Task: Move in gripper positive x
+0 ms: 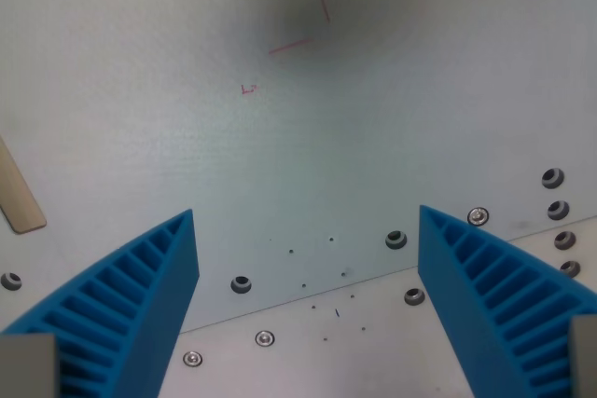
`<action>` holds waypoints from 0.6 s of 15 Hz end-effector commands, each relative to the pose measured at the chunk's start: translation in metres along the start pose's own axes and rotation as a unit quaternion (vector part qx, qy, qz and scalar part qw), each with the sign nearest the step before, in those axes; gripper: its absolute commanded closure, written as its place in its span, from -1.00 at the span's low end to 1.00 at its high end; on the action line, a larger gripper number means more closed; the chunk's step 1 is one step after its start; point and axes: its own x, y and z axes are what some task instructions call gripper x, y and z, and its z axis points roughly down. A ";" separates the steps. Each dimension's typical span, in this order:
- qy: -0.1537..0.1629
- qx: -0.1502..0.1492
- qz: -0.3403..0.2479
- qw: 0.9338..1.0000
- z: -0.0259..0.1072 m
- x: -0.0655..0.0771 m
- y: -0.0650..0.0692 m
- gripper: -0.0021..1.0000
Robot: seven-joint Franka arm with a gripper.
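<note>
Wrist view shows your gripper [308, 230] spread wide and holding nothing above the bare pale table [373, 118], so if your positive-x move drifts toward the wrist view's left, a blue finger [140, 295] could catch the wooden stick [17, 195] lying there.

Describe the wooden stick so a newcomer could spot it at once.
Start from the pale table surface and the two blue ribbed fingers at the bottom. Go to the wrist view's left edge, above the left finger: the wooden stick lies there, flat, tan, square-ended, partly cut off, unlike the round metal screws nearby.
</note>
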 end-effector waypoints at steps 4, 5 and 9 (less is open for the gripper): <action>0.001 0.000 0.000 1.000 -0.001 0.020 0.000 -1.00; 0.001 0.000 0.000 1.000 -0.001 0.025 0.000 -1.00; 0.001 0.000 0.000 1.000 -0.001 0.045 0.000 -1.00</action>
